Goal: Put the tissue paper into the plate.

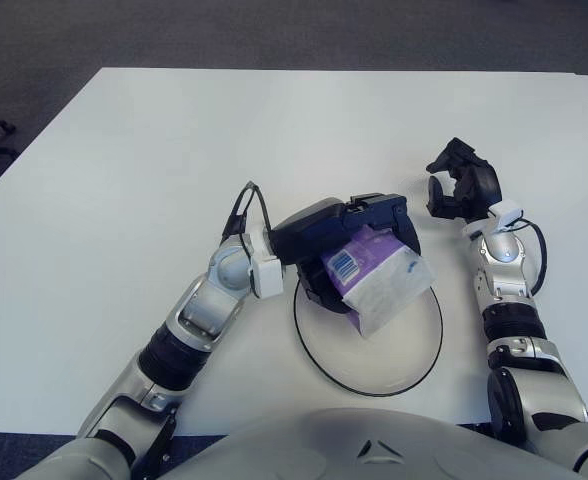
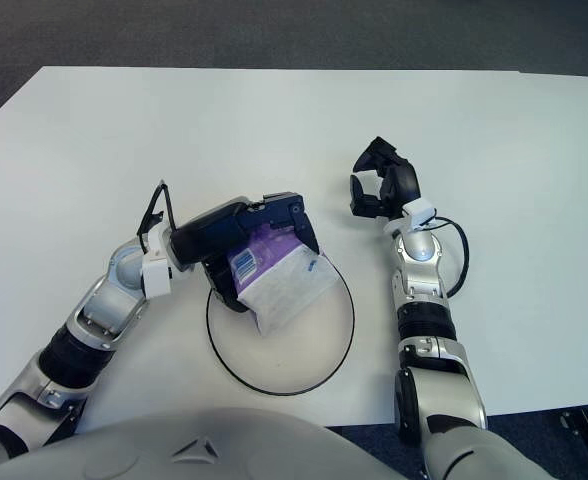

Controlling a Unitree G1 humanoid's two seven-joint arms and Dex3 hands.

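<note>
The left hand [image 1: 339,240] is holding its dark fingers clamped on the soft purple-and-white tissue paper pack [image 1: 376,277], which is hanging below them over the black-rimmed white plate [image 1: 414,360] (apparently for release), while the right hand [image 1: 461,182] is hovering open above the white counter [image 1: 124,180].

The left hand [image 1: 349,245] reached in from the left over the plate's [image 1: 414,365] far-left rim, forearm angled up from the near edge, fingers closed on something. The right hand [image 1: 459,185] hovered beyond the plate's right side, fingers loosely curled, holding nothing.
</note>
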